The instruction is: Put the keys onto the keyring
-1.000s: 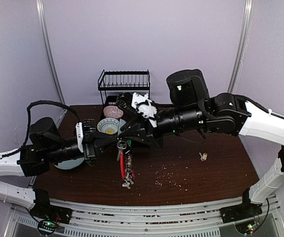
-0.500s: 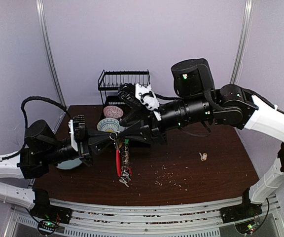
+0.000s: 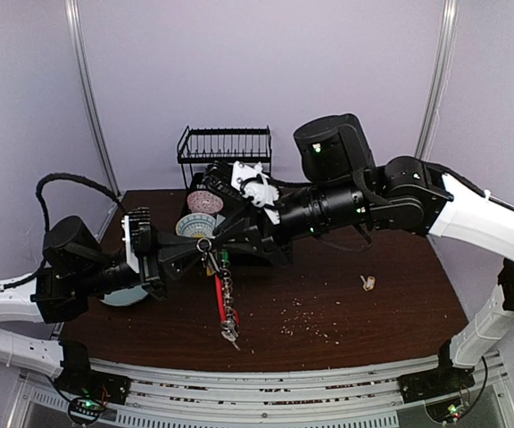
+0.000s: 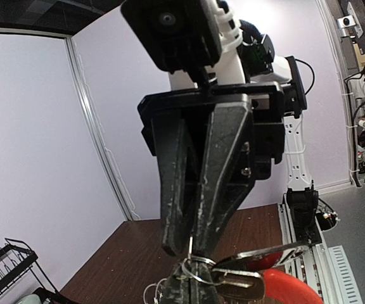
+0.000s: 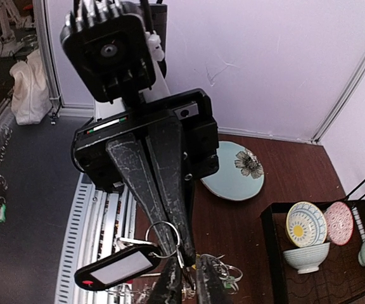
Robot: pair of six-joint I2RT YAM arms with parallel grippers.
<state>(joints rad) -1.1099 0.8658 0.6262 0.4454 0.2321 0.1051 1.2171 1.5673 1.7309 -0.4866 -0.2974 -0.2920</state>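
Note:
The keyring (image 3: pixel 205 245) is held up over the table between both grippers. Its thin ring (image 5: pixel 164 237) carries a black tag with a white label (image 5: pixel 115 270). My left gripper (image 3: pixel 194 252) comes in from the left and is shut on the ring (image 4: pixel 199 266). My right gripper (image 3: pixel 220 241) meets it tip to tip from the right. Its fingers (image 5: pixel 170 284) stand a narrow gap apart, closing on a thin key blade (image 5: pixel 184 266) beside the ring. A dark-headed key (image 4: pixel 241 285) hangs at the ring. The red strap (image 3: pixel 219 297) and a bunch of keys (image 3: pixel 230 328) dangle toward the table.
A black wire dish rack (image 3: pixel 225 143) stands at the back. A black tray (image 5: pixel 270 253) holds patterned bowls (image 5: pixel 306 225). A pale blue flowered plate (image 5: pixel 233 172) lies under my left arm. Crumbs (image 3: pixel 306 316) and a small tan scrap (image 3: pixel 369 283) lie on the brown table.
Both grippers have hardly moved, and the bunch hangs about as before. In the last half second the right arm has shifted a little left.

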